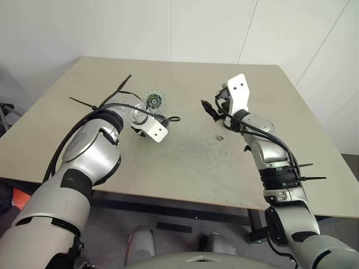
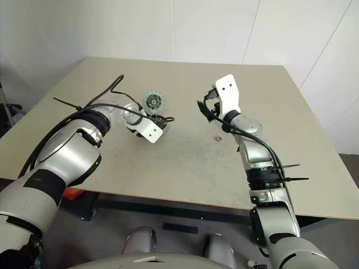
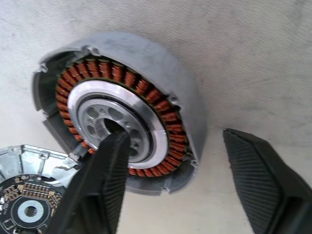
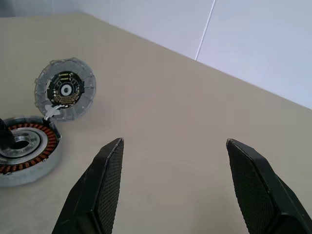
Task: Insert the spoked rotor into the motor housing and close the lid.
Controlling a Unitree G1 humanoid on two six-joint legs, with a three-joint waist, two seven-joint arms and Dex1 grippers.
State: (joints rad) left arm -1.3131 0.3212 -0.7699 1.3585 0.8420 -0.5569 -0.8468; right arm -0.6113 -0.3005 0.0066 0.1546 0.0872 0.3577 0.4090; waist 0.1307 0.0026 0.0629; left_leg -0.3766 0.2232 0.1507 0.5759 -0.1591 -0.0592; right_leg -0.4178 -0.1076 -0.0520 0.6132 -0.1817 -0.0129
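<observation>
So the table [image 1: 185,168] has loads of bare room. The near edge runs right across in front of the arms, and the stretch of top between the two arms has just a tiny metal nut [image 1: 220,136] on it, sitting near the right forearm. Beyond the lid the table is bare all the way to the back edge by the wall, and the right-hand edge is well apart from anything.

Left gripper [image 3: 170,180] points steeply down at the motor housing [image 3: 161,63], which sits on the table left of centre. Its jaws are partly spread: one finger [image 3: 105,185] is over the silvery face of the spoked rotor [image 3: 122,122], the other hangs outside the housing's rim, so the wall sits between them. It's not actually pinching anything. The rotor is already sitting down inside the housing, copper windings ringed by the silver wall.

Right gripper [image 4: 170,185] floats above the table right of centre, aimed across toward the left, jaws wide apart with nothing between them.

The lid [image 4: 65,90] is tilted up on edge just beyond the housing, touching or nearly touching its rim, inner side showing.

From the head cameras the left wrist covers the housing, so you mostly get the lid [image 1: 153,100] poking out past it. The wrist cams are what actually show the rotor seated and the little circuit pattern on the lid.
</observation>
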